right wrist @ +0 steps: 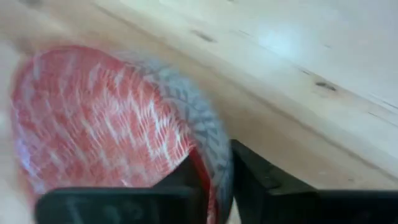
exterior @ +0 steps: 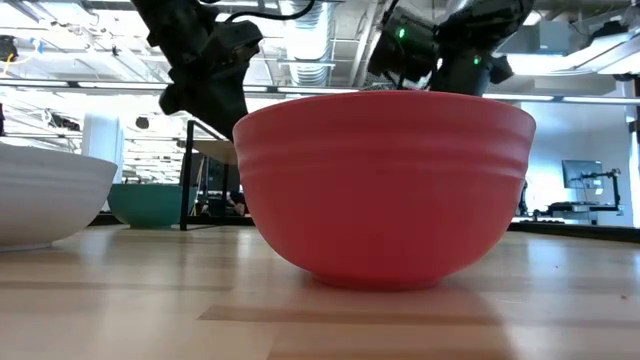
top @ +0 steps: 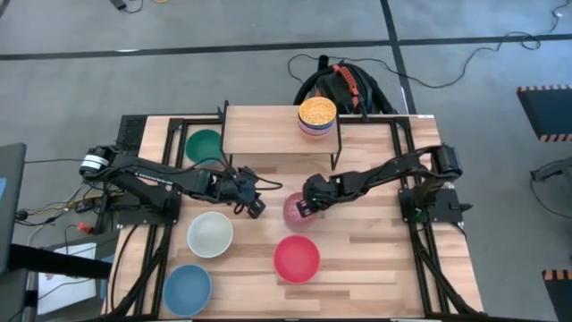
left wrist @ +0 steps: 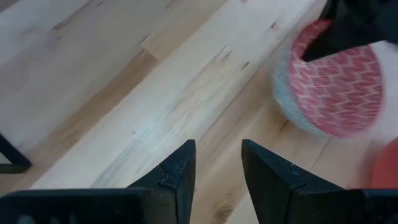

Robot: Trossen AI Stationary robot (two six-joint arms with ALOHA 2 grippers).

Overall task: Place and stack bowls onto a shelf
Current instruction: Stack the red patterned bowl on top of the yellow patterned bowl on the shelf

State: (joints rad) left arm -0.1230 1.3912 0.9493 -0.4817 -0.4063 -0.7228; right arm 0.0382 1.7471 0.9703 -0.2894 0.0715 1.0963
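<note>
From the high view you've got the right gripper (top: 307, 209) down on the pink speckled bowl (top: 295, 211), which sits on the table (top: 375, 259) just in front of the shelf (top: 268, 132), near the middle. The left gripper (top: 253, 205) hangs just beside that bowl on the other side, not touching it. A stack topped by the yellow speckled bowl (top: 317, 112) stands on the shelf's right end. The green bowl (top: 204, 143) is on the table beside the shelf's left legs, the cream-white bowl (top: 210, 233) and a blue bowl (top: 187, 288) sit front left, and the red bowl (top: 296, 258) is in front of the pink one.

Low view: the red bowl (exterior: 385, 185) fills most of what you see, smooth with faint ridges under the rim. The cream-white bowl (exterior: 45, 195) pokes in at the edge, the green bowl (exterior: 150, 204) is far back, and both arms hang above.

Left wrist view: your left jaws stand a little apart with nothing but bare table between the fingers (left wrist: 177, 177). The pink speckled bowl (left wrist: 336, 84) lies well ahead of them, pink inside, pale grey outside, with the other arm's dark tip on its rim.

Right wrist view: here the jaws are pinched on the rim of the pink speckled bowl (right wrist: 99, 118), one finger inside, one finger (right wrist: 252, 174) outside against the grey wall. The bowl looks tilted toward you.
</note>
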